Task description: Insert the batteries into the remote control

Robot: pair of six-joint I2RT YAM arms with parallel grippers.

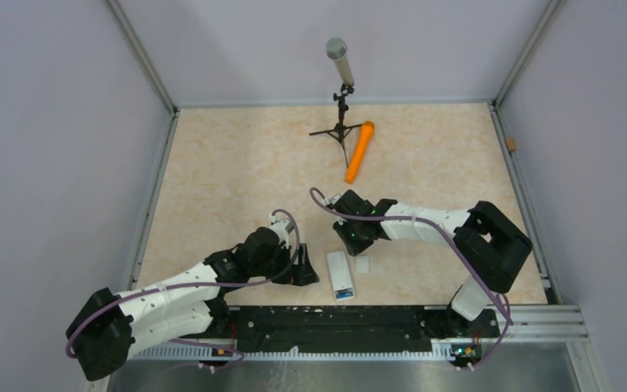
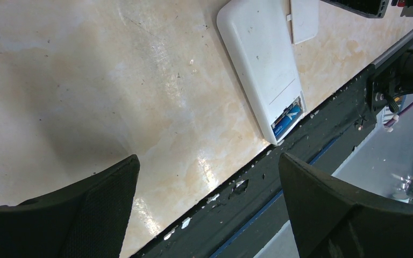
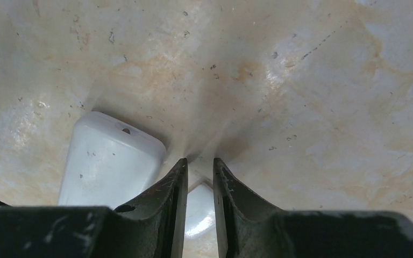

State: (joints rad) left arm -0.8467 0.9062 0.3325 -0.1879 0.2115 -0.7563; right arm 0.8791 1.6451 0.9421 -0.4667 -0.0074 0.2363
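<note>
The left arm lies low from its base at 7 o'clock of the table, with the forearm reaching toward 3 o'clock. The left gripper (image 1: 304,273) sits just off the table's near edge. Its fingers (image 2: 107,204) are spread wide apart with nothing between them.

One remote control (image 2: 261,59) lies just at 3 o'clock of that gripper, at 6 o'clock of the table (image 1: 237,163). It lies plain white back up, with its long axis running 12 to 6. The compartment at its near end is uncovered, and one blue-banded battery (image 2: 289,118) shows inside. Whether a second battery lies beside it cannot be told. The battery carries white print that is too small to read.

One small white cover panel (image 1: 362,264) lies flat on the table, just at 2 o'clock of the remote.

The right arm rises from its base at 5 o'clock, bends at the elbow, and stretches toward 9 o'clock. The right gripper (image 1: 351,233) points down over the panel. In the right wrist view its fingers (image 3: 169,193) stand nearly together, leaving only a narrow slit. The panel shows pale through that slit. Whether the fingers pinch the panel cannot be told.

At 12 o'clock of the table stands one grey microphone (image 1: 339,59) on one black tripod (image 1: 340,129). One long orange cylinder (image 1: 360,152) lies at 4 o'clock of the tripod.
</note>
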